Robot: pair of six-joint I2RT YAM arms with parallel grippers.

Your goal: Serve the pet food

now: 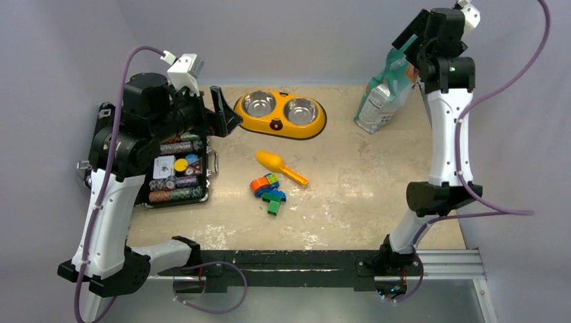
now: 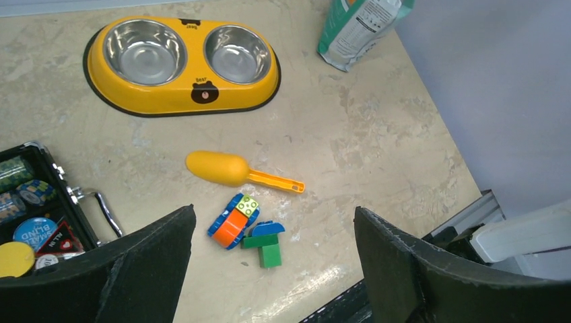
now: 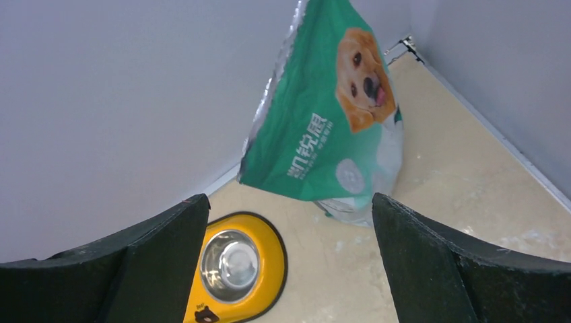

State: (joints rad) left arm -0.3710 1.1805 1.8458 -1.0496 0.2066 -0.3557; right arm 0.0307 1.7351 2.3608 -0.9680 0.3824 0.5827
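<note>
Hovering high over the far right corner, the right end effector [image 3: 289, 200] has its fingers spread wide with nothing between them. Its camera looks down on the pet food bag [image 3: 323, 121], a teal-green and white pouch printed with a golden dog. The bag stands upright on the worktop [image 1: 377, 195] close to the back wall, tilted a little. The food itself is hidden inside, so only the bag shows.

To the left of the bag, and apart from it, lies a yellow feeder [image 1: 281, 114] with two steel bowls showing bare metal. Nearer the arms, a yellow scoop [image 1: 279, 165] rests on the worktop with its handle pointing right. A small cluster of toy blocks [image 1: 268, 192] sits just in front of it.

The left end effector [image 2: 274, 222] is also spread wide and grips nothing. It is raised over the far end of an open black case [image 1: 176, 171] of round chips at the left edge, just left of the feeder.
</note>
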